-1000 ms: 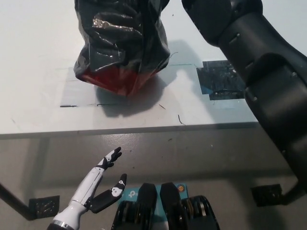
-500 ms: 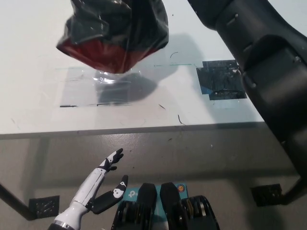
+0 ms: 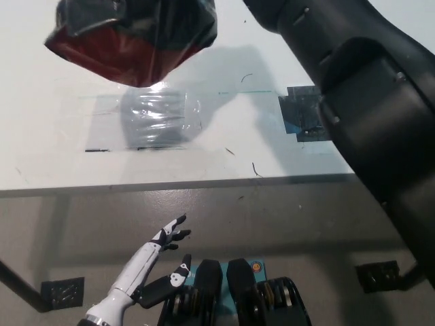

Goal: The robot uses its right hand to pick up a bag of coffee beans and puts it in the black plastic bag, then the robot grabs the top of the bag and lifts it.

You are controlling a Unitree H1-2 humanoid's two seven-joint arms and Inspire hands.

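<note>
Left hand (image 3: 160, 261) idles open, black plastic bag (image 3: 132, 37) hangs far above.

**Room on my table**

The glossy black plastic bag (image 3: 136, 37) with red showing at its underside hangs clear of the white tabletop (image 3: 54, 136), leaving open surface beneath it. My bulky black right arm (image 3: 360, 102) blocks the right side (covering part of a dark tape patch (image 3: 299, 115)). My white left hand (image 3: 160, 255) rests below the table edge, fingers spread.
</note>
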